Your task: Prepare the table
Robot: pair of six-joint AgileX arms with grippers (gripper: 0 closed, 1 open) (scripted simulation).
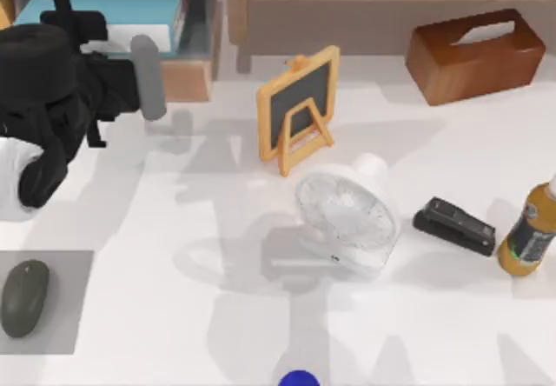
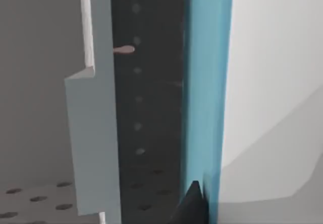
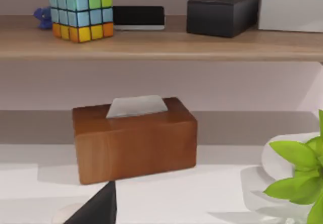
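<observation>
Peeking over the near edge of the table (image 1: pixel 174 334): a blue round thing (image 1: pixel 298 379), mostly cut off. Spreading wide, white and smooth under everything, well beyond any single object.

Lying at near left: a grey mat (image 1: pixel 74 273), carrying a dark grey mouse (image 1: pixel 24 297).

Resting tipped over mid-table: a white fan (image 1: pixel 347 216), grille facing up. Lying to its right: a black stapler (image 1: pixel 453 225). Leaning in at the right edge just beyond it: an amber bottle (image 1: pixel 528 234), wearing a dark label with print too small to read.

Standing farther back: a small wood-framed chalkboard (image 1: pixel 300 108), showing a blank slate. Sitting at far right: a wooden tissue box (image 1: pixel 473 56), holding a white tissue in its slot.

Reaching from the left toward the wood-and-grey shelf unit (image 1: pixel 195 77) at the back: the left arm (image 1: pixel 52 82), bringing the left gripper (image 2: pixel 191 208) against the edge of a blue book (image 2: pixel 207 82); open or closed, cannot tell.

Facing the tissue box: the right gripper (image 3: pixel 98 208), likewise impossible to judge.

Sitting on the wooden shelf (image 3: pixel 202 45) behind: a colour cube (image 3: pixel 81 14), a black box (image 3: pixel 222 14).
</observation>
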